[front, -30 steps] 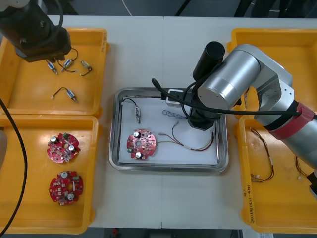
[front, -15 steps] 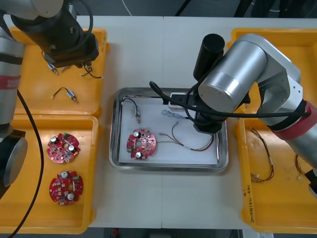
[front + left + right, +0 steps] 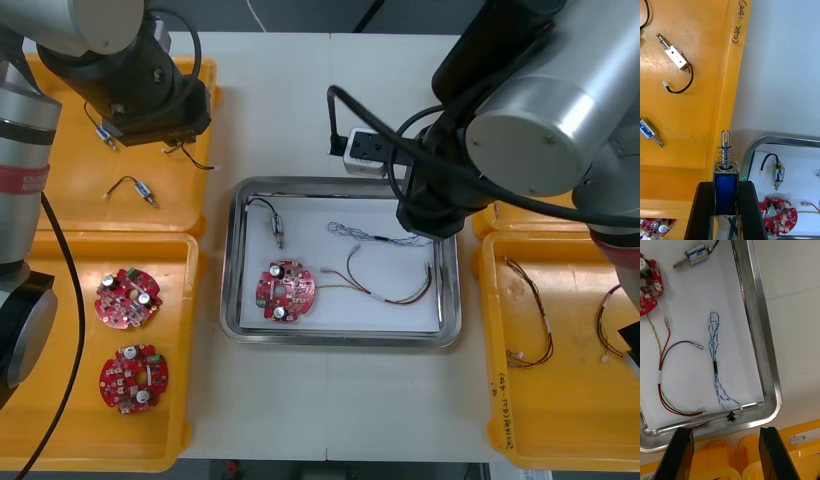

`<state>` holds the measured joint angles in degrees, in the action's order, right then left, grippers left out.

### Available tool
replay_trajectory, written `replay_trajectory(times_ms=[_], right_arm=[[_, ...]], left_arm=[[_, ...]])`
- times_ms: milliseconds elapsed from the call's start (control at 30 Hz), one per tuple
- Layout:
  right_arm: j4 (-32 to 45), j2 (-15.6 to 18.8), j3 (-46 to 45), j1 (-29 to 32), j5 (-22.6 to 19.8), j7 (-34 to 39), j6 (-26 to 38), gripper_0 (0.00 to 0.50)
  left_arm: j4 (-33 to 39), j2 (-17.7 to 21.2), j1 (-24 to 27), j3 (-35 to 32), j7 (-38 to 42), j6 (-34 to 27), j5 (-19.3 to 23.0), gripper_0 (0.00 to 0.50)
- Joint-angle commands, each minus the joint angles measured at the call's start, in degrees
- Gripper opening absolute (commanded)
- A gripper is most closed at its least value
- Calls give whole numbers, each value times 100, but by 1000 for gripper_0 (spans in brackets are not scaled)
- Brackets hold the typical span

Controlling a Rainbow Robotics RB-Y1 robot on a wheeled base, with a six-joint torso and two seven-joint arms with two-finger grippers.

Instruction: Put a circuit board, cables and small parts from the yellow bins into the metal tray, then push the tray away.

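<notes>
In the left wrist view my left gripper [image 3: 726, 198] is shut on a small metal part [image 3: 726, 187] with a blue body and a spring. It hangs over the inner edge of the upper left yellow bin [image 3: 685, 123], short of the metal tray [image 3: 763, 140]. In the front view the left arm [image 3: 140, 95] stands over that bin [image 3: 60, 205]. My right gripper [image 3: 725, 453] is open and empty above the tray's rim [image 3: 760, 333], close to the blue and white cable [image 3: 715, 360]. The tray [image 3: 340, 338] holds a circuit board [image 3: 285, 291], a small metal part [image 3: 277, 232], that cable [image 3: 365, 236] and a red and yellow cable [image 3: 385, 290].
Two more circuit boards [image 3: 128, 296] lie in the lower left bin. Loose small metal parts [image 3: 135, 188] remain in the upper left bin. Cables [image 3: 530, 320] lie in the lower right bin [image 3: 560, 445]. A white socket block [image 3: 365, 150] with a black lead is fixed to my right arm.
My left arm has come right across the upper left bin, carrying the small metal part toward the tray. My right arm has pulled up and back from the tray, leaving the blue and white cable there.
</notes>
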<state>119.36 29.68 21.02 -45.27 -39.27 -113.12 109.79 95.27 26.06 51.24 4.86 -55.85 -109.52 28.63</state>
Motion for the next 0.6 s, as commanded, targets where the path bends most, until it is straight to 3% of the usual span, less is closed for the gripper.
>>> replay_trajectory(times_ms=[33, 400, 600], right_arm=[[439, 346, -635, 106, -512, 466, 21, 500], [1274, 1471, -2181, 1187, -1593, 2312, 21, 500], [1696, 1875, -3016, 1943, -1777, 3253, 21, 500]], left_arm=[[282, -101, -17, 226, 672, -48, 108, 1], [405, -330, -17, 533, 944, 89, 231, 0], [475, -427, -9, 1026, 1621, 502, 327, 2]])
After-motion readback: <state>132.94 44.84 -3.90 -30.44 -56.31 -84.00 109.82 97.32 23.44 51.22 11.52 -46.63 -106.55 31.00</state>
